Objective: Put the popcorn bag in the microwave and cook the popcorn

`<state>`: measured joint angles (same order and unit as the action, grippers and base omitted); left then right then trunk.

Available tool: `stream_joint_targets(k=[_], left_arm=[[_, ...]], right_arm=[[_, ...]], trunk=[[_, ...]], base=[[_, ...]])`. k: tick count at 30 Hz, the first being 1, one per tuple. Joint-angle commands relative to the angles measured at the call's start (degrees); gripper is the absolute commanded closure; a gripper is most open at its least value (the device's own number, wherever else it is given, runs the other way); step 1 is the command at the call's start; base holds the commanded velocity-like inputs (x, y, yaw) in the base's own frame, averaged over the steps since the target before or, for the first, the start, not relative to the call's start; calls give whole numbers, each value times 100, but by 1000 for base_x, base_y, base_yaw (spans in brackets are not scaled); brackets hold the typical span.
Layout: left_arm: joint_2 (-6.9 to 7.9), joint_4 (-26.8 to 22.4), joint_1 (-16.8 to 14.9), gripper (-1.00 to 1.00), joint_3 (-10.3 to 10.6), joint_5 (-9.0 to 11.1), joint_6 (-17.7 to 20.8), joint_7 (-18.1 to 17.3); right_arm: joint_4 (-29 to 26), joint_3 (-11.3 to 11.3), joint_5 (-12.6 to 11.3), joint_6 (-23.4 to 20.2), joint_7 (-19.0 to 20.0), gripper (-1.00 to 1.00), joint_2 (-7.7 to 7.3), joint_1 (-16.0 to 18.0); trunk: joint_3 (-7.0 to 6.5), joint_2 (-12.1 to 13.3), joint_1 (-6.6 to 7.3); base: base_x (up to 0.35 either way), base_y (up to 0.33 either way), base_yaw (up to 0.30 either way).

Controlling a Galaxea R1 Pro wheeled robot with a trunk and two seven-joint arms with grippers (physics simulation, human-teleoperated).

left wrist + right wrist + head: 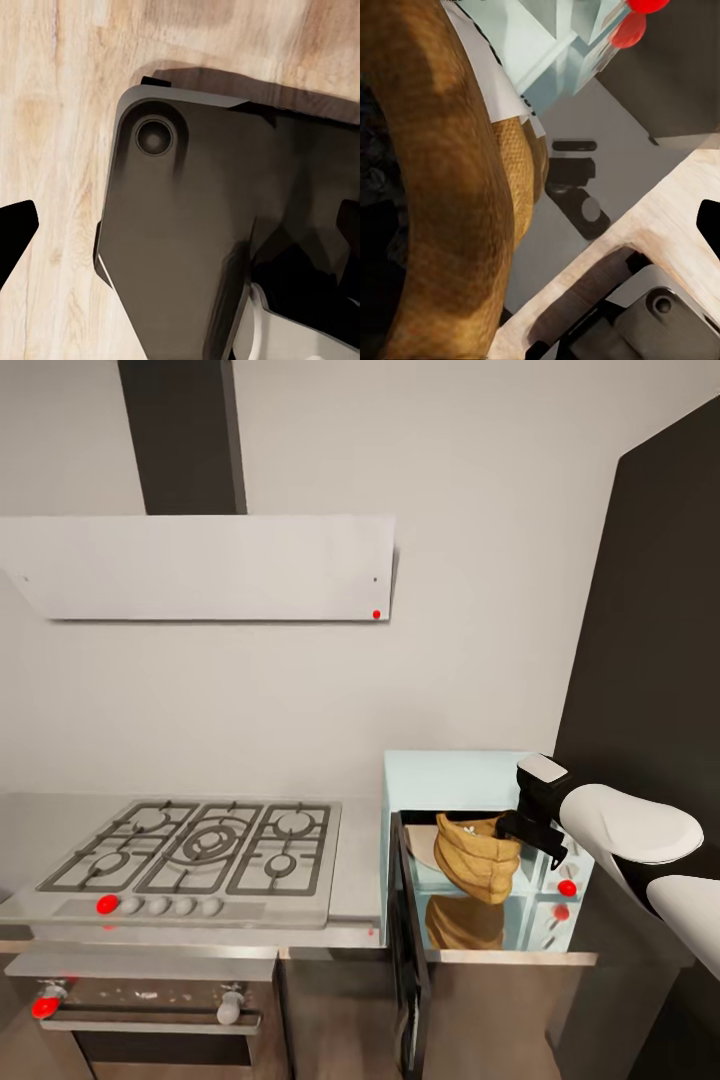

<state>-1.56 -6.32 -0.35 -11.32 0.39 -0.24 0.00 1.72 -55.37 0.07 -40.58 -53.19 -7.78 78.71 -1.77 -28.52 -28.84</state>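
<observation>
Tan-gold and creased in horizontal folds, the popcorn bag (478,857) is hanging tilted at the mouth of the microwave (470,785), clear of the countertop (520,957), with its reflection showing on the shiny surface just below it. The right gripper (510,826) is reaching in from the right and is at the bag's rolled rim on the side nearest the arm; the jaws are wide open, though the head view is too small to show the fingertips plainly. In the right wrist view the bag (442,172) is looming very close, its dark mouth turned toward the camera, and what is inside cannot be made out. The microwave door (410,950) is standing wide open, swung out to the left on its hinge, and a pale round plate (425,847) is lying inside the cavity behind the bag, with nothing else visible in there.

So the pickup seems done and the placing is under way; setting the bag fully inside, shutting the door and starting the heating are all still ahead. The red knobs (566,888) on the microwave's right panel are sitting just below the gripper.

The left wrist view is looking down at light wood floor (52,112) and the robot's dark base (180,247); whether the left jaws are open or closed cannot be told.
</observation>
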Motion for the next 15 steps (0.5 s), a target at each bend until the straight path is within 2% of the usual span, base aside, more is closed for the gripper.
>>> stream_joint_targets(k=[1,15], left_arm=[[-2,-1,0,-100,-28,4,-3,0],[-2,-1,0,-100,-28,5,-8,0]], right_arm=[[12,0,1,-27,-16,-100,-4,4],[12,0,1,-26,-16,-100,-4,4]], trunk=[[-8,-3,-2],[-141,-3,-2]], base=[[0,0,0],[0,0,0]])
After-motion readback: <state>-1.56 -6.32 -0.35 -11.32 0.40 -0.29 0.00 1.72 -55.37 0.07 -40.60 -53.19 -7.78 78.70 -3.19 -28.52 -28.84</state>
